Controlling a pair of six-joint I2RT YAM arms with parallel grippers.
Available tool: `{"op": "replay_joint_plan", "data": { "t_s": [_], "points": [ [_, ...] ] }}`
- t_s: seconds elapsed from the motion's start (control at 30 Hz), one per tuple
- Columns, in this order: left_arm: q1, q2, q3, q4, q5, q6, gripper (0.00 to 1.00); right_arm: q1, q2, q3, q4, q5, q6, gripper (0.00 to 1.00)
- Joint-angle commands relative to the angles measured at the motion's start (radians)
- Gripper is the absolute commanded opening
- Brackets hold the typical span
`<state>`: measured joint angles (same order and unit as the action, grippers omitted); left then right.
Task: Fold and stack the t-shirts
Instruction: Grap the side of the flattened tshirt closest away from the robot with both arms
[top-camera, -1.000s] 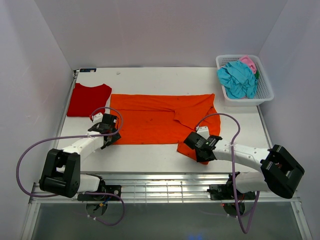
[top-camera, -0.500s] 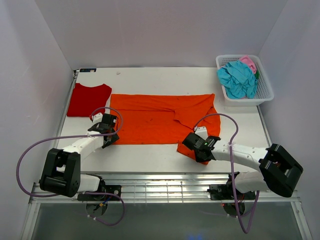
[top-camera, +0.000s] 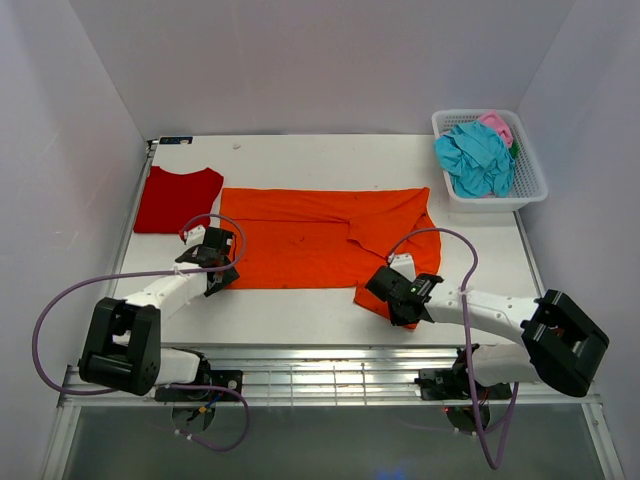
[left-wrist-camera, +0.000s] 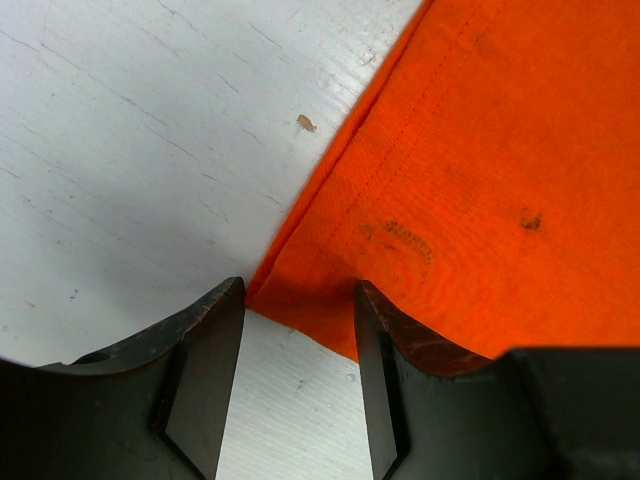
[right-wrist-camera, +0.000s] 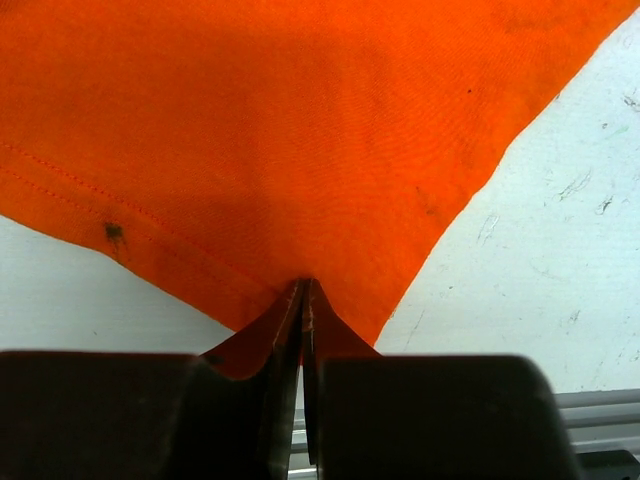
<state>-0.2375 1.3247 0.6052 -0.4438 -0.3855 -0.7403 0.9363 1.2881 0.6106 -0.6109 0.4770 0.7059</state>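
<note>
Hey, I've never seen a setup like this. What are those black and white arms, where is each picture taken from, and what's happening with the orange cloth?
Those are robots: a left arm and a right arm bolted at a white table's near edge. The wide picture looks down from above and behind; each close-up comes from a wrist camera. An orange t-shirt lies spread flat, a red t-shirt beside it, and a white basket far right holds teal cloth and pink cloth. The right gripper is pinched shut on the orange t-shirt's near edge. The left gripper is open, jaws either side of its near left corner, gripping nothing.
</note>
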Motion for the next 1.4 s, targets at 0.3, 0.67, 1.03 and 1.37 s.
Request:
{"op": "replay_joint_plan", "data": {
  "t_s": [0.3,0.67,1.03,1.37],
  "points": [
    [0.003,-0.041,0.019,0.011,0.034,0.005,0.61,0.027,-0.101,0.034,-0.158,-0.008,0.07,0.36],
    [0.003,-0.041,0.019,0.014,0.034,0.009,0.62,0.052,-0.127,-0.041,-0.104,-0.083,0.101,0.42],
    [0.003,-0.055,0.018,0.014,0.033,0.009,0.61,0.064,-0.032,-0.086,-0.053,-0.081,0.121,0.4],
    [0.003,-0.053,0.019,0.011,0.02,0.01,0.61,0.068,-0.019,-0.055,-0.108,-0.038,0.133,0.11]
  ]
}}
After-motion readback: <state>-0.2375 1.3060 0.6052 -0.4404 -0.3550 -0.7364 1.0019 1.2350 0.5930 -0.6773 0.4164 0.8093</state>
